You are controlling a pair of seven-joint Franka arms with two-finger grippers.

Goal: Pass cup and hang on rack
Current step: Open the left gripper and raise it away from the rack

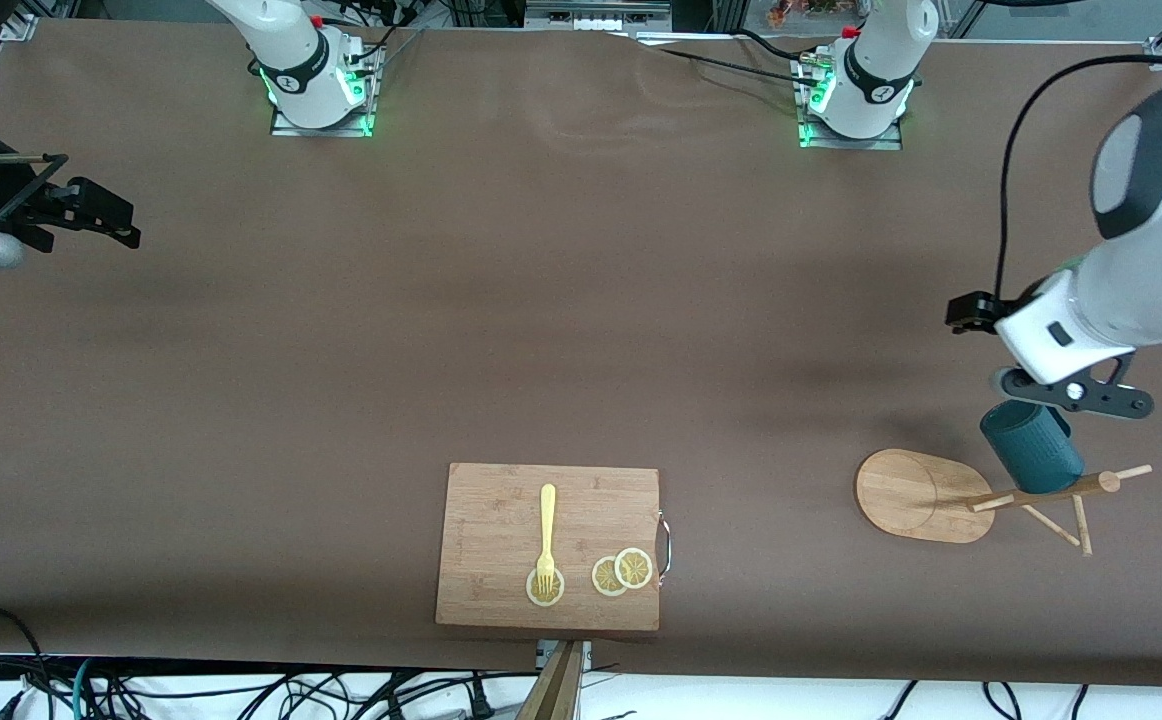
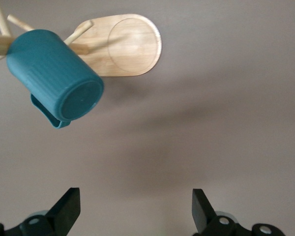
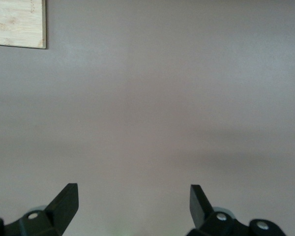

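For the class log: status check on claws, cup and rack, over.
Left claw open, empty, over the table beside the rack. Right claw open, waiting at its table end. Cup hangs on a rack peg. Nothing in the way.

Left gripper [image 2: 135,211] hangs with jaws spread; right gripper [image 3: 132,209] waits, apparently spread too.

The brown table [image 1: 581,330] carries a cutting board [image 1: 501,520] and the rack [image 1: 916,495], well apart.

Ribbed teal cup [image 1: 1033,448] tilted, hanging on bamboo rack [image 1: 941,496] at the left arm's table end.
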